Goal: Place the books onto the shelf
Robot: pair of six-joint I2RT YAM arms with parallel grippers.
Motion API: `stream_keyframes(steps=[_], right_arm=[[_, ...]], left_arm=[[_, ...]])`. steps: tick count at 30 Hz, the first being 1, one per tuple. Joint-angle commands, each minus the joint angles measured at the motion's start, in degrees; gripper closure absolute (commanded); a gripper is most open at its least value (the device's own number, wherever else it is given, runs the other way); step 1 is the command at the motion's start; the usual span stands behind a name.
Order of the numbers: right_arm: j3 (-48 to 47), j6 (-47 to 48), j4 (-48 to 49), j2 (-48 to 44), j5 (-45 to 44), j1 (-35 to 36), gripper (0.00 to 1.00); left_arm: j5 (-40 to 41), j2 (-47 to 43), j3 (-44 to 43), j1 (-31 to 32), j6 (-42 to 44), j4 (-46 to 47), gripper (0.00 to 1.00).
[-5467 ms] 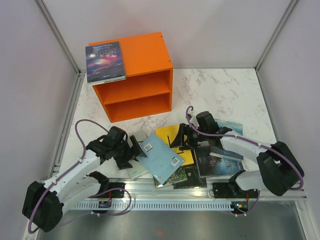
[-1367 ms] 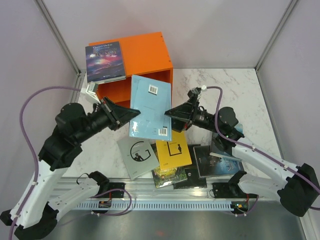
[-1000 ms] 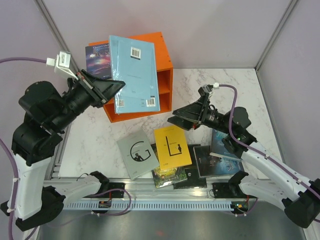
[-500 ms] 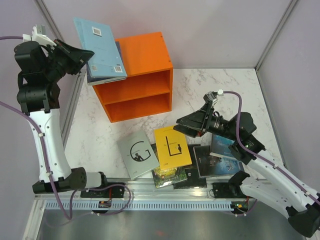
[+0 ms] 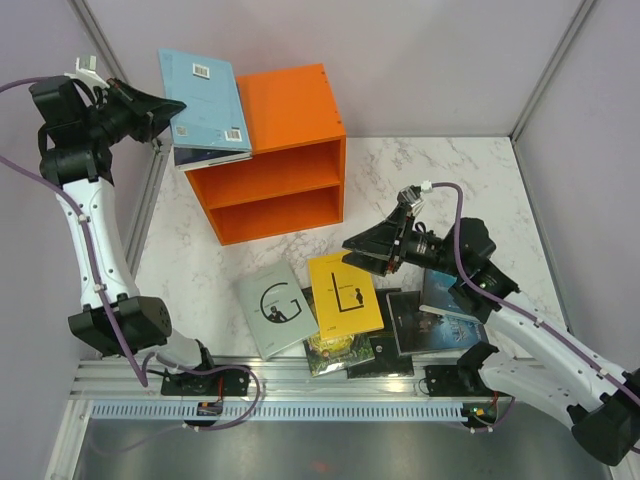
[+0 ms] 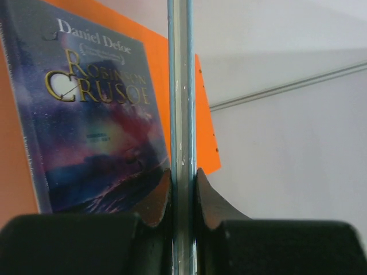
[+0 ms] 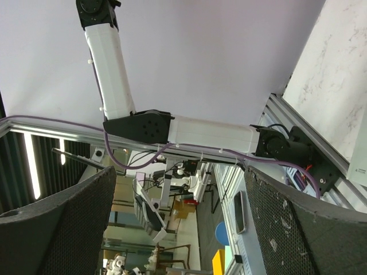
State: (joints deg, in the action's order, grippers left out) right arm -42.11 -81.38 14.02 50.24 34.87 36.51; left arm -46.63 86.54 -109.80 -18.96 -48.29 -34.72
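Your left gripper (image 5: pixel 165 108) is raised at the 10 o'clock corner of the top view. Its jaws are clamped tight on one edge of the light blue book (image 5: pixel 205 92). In the left wrist view that book runs edge-on as a thin strip straight up between the two fingers (image 6: pixel 156 200). It hangs over the left part of the orange shelf (image 5: pixel 290 110), its barcoded cover facing up. Beneath it the purple-blue book (image 6: pixel 97 132), titled Robinson Crusoe, lies flat on the shelf's top. You cannot tell from these views whether the two books touch. The shelf stands on the marble table (image 5: pixel 450 180) toward 11 o'clock, and its two compartments open toward 6 o'clock.

Your right gripper (image 5: pixel 352 244) hovers with its jaws spread wide and nothing between them. It sits at 5 o'clock from the shelf and points toward 9 o'clock. Its wrist camera looks across at the left arm (image 7: pixel 109 63).

The other books lie in a loose pile at 6 o'clock, near the arm bases:
- The grey-white "G" book (image 5: pixel 275 308) is at the pile's 9 o'clock end.
- The yellow book (image 5: pixel 345 293) is just beside it, directly under the right gripper.
- The green-gold book (image 5: pixel 335 352) is partly under the yellow one.
- A dark-covered book (image 5: pixel 428 328) lies toward 3 o'clock.
- The teal-blue book (image 5: pixel 447 292) is partly hidden by the right arm.
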Motion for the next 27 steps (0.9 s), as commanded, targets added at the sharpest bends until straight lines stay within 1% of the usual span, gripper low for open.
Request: stream_keyframes(steps=[1, 6, 10, 11, 13, 14, 15, 19, 20, 22, 23, 24, 25, 26, 27], right_arm=[[-1.9, 1.7, 0.4, 1.4, 1.3, -0.3, 0.05], [-2.2, 2.1, 0.5, 2.6, 1.5, -0.7, 0.05], [-2.0, 2.0, 1.2, 4.0, 1.9, -1.1, 0.05], [-1.9, 2.0, 1.4, 4.3, 2.0, -1.1, 0.06], [-2.0, 2.1, 1.5, 4.9, 2.2, -1.3, 0.05], [-2.1, 2.1, 1.6, 5.0, 2.6, -1.4, 0.05], [-2.3, 2.2, 1.7, 5.1, 2.7, -1.4, 0.05], [-2.1, 2.2, 1.6, 5.6, 3.5, -2.2, 0.06], [-2.0, 2.2, 1.6, 5.7, 3.6, -2.2, 0.06], [-1.8, 2.3, 1.6, 5.7, 3.9, -2.7, 0.06], [-1.8, 2.3, 1.6, 5.7, 4.0, -2.8, 0.06], [-1.7, 2.4, 1.6, 5.7, 4.1, -2.8, 0.05], [-1.7, 2.4, 1.7, 6.0, 4.1, -3.0, 0.06], [-1.7, 2.5, 1.7, 6.2, 4.2, -3.0, 0.06], [-1.6, 2.5, 1.8, 6.3, 4.5, -3.1, 0.06]], left_arm=[[-0.2, 0.5, -1.5, -0.6, 4.5, -1.0, 0.98], [2.9, 2.7, -2.4, -0.6, 8.0, -5.4, 0.98], [7.0, 4.0, -2.0, -0.6, 11.5, -9.1, 0.98], [7.8, 4.3, -2.0, -0.6, 12.1, -9.7, 0.94], [10.1, 5.2, -2.0, -0.6, 13.7, -10.9, 0.87], [10.9, 5.5, -2.1, -0.6, 14.0, -11.6, 0.80], [11.7, 6.0, -2.2, -0.6, 14.3, -12.1, 0.78], [15.9, 6.9, -2.9, -0.6, 15.8, -13.6, 0.57], [16.7, 6.8, -3.0, -0.6, 15.9, -14.2, 0.42], [18.8, 6.9, -3.2, -0.6, 16.6, -14.8, 0.31], [19.6, 7.0, -4.0, -0.6, 16.7, -15.3, 0.23], [20.2, 6.9, -4.3, -0.6, 16.7, -15.9, 0.20], [20.5, 6.8, -4.5, -0.6, 16.7, -16.0, 0.10], [20.8, 6.8, -5.5, -0.6, 16.7, -16.3, 0.06], [21.4, 6.6, -5.9, -0.6, 16.7, -17.0, 0.05]])
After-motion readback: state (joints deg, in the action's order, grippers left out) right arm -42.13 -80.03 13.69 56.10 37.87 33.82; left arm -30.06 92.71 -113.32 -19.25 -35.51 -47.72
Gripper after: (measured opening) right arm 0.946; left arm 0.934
